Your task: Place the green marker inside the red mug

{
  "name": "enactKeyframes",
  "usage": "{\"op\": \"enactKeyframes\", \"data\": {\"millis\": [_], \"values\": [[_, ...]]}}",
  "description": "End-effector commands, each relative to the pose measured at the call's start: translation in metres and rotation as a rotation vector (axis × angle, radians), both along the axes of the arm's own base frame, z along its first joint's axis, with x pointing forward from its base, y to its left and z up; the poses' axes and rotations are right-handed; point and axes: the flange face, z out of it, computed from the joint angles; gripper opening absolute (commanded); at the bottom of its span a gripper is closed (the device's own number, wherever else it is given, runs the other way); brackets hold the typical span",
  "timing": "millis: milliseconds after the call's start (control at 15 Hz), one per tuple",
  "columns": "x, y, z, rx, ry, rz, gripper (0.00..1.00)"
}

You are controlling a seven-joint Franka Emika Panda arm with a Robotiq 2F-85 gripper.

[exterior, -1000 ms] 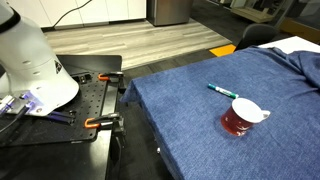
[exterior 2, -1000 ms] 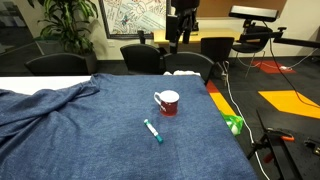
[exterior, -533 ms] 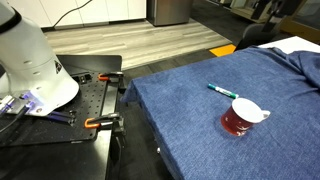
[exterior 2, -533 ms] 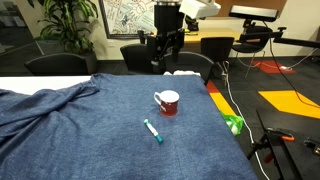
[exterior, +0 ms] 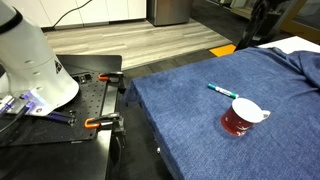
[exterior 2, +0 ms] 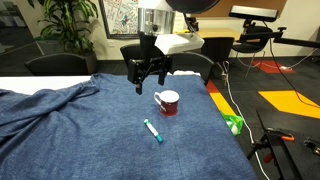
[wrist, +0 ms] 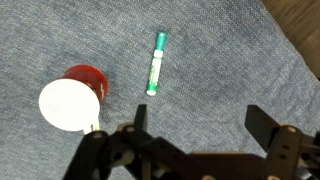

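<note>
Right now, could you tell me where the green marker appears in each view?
In an exterior view, the green marker lies right of centre, up-left of the red mug.
In an exterior view, the marker lies low centre, below-left of the mug.
Wrist view: marker upper centre, up-right of the mug.
Shared landmark: the mug.

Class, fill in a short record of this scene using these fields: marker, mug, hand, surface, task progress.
marker: the green marker lies flat on the cloth, apart from the mug
mug: the red mug stands upright, white inside, with no marker in it
hand: the hand is open and holds nothing, in the air above the cloth
surface: a blue cloth is spread under both things
task progress: marker not yet grasped, not yet in the mug
</note>
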Motion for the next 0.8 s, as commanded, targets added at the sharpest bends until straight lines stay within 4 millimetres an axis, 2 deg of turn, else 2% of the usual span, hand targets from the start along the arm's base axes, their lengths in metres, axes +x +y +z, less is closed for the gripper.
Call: {"op": "enactKeyframes", "data": {"millis": [0, 267, 467, 667, 733], "values": [[0.011, 0.015, -0.029, 0.013, -0.002, -0.063, 1.00], [0.020, 0.023, -0.074, -0.005, 0.009, -0.125, 1.00], [0.025, 0.020, -0.102, -0.018, 0.020, -0.146, 1.00], [0.028, 0.009, -0.125, -0.059, 0.031, -0.175, 1.00], [0.020, 0.012, -0.119, -0.029, 0.047, -0.141, 1.00]]}}
